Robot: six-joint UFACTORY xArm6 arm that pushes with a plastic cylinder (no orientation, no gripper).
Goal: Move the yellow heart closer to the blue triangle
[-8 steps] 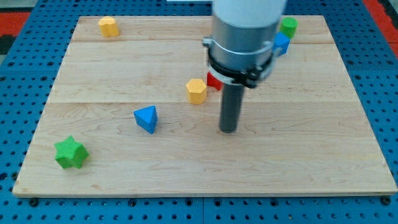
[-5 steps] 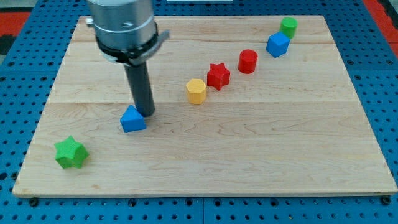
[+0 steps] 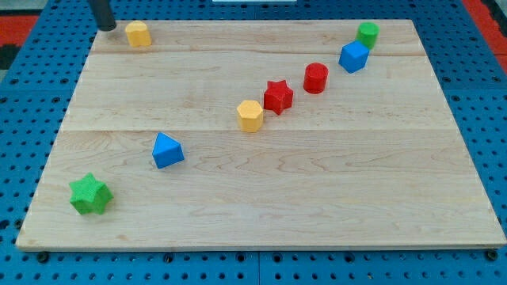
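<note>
Yellow heart (image 3: 138,33) lay at the far-left corner of the worktop (image 3: 356,198), well apart from the blue triangle (image 3: 166,150), which sat nearer the near-left corner. The heart appeared small, rigid and light. It was judged likely to slide easily on the smooth wood and to turn if struck off-centre. Contact is best made on its far face, the side away from the triangle. My tip (image 3: 104,28) stood just beside the heart, toward the left edge, apparently not touching. A plain rod end, it had nothing to open or close, and it held nothing.
</note>
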